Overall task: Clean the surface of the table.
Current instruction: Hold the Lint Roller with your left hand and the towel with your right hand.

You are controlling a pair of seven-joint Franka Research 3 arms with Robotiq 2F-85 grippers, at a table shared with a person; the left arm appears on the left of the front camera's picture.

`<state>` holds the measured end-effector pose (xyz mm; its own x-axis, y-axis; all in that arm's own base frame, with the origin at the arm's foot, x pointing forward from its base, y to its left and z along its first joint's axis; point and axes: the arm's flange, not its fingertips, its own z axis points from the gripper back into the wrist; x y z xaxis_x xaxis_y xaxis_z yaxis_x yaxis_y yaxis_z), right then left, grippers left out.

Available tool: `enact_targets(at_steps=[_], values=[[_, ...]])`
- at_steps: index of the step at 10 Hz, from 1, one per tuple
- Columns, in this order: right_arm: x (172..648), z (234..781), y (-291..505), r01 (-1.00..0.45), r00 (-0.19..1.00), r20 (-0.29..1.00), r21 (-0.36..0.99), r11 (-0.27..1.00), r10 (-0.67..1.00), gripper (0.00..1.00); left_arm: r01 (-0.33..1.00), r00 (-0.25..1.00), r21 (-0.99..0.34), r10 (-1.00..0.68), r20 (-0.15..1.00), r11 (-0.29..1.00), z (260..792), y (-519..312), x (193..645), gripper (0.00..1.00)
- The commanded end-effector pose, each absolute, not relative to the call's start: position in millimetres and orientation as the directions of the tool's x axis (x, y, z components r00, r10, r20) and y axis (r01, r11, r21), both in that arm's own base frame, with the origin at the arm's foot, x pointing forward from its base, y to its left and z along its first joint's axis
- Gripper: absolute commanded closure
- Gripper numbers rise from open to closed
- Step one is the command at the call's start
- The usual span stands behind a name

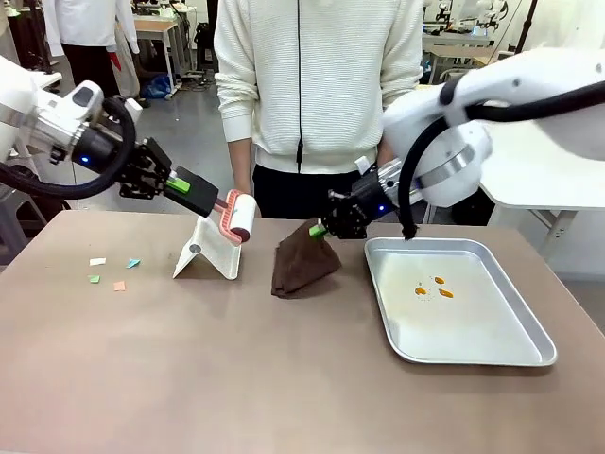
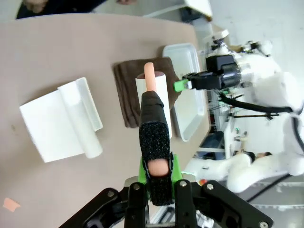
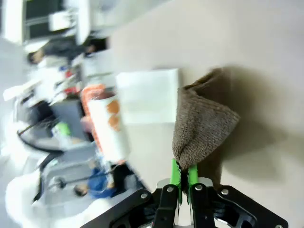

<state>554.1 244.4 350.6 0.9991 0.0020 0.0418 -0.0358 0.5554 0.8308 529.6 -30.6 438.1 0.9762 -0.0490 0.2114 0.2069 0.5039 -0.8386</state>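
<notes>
The brownish-taupe table (image 1: 284, 378) has small coloured paper scraps (image 1: 113, 272) at its left. My left gripper (image 1: 203, 197) is shut on the pink handle of a lint roller (image 1: 242, 218), held in the air above a white stand (image 1: 210, 253). In the left wrist view the gripper (image 2: 159, 175) clamps the handle, and the white roll (image 2: 152, 102) points away from the camera. My right gripper (image 1: 319, 229) is shut on a corner of a brown cloth (image 1: 302, 265), lifting it into a peak. The right wrist view shows the cloth (image 3: 204, 123) hanging from the shut gripper (image 3: 183, 178).
A silver metal tray (image 1: 510, 322) lies at the right with orange crumbs (image 1: 430, 287) in it. A person in a white sweater (image 1: 317, 85) stands at the far edge. White-topped tables stand behind.
</notes>
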Motion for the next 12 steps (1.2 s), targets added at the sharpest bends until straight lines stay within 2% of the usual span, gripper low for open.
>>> enact_targets(at_steps=[1,3,4,5,7,9,12], values=[[520,351,200,0.001,0.993,-0.043,0.928,0.373,0.105,1.00,0.217,0.975,-0.893,-0.035,0.221,0.394,447,-5,518,1.00],[486,367,178,0.048,0.988,-0.086,0.960,0.277,0.127,1.00,0.193,0.981,-0.929,-0.079,0.177,0.317,456,25,500,1.00],[462,374,166,0.108,0.990,-0.126,0.963,0.248,0.061,1.00,0.162,0.987,-0.948,-0.062,0.151,0.274,460,42,484,1.00],[432,379,149,0.130,0.990,-0.115,0.971,0.203,-0.082,1.00,0.167,0.986,-0.957,-0.029,0.164,0.237,463,65,457,1.00],[368,384,114,0.086,0.959,-0.031,0.979,0.183,-0.283,1.00,0.214,0.974,-0.963,0.038,0.223,0.165,459,116,407,1.00],[316,392,60,0.123,0.876,-0.002,0.968,0.218,-0.483,1.00,0.205,0.975,-0.966,0.057,0.216,0.157,447,170,370,1.00],[300,389,-50,0.157,0.840,-0.102,0.986,0.059,-0.533,1.00,0.110,0.990,-0.979,0.071,0.123,0.172,419,246,344,1.00]])
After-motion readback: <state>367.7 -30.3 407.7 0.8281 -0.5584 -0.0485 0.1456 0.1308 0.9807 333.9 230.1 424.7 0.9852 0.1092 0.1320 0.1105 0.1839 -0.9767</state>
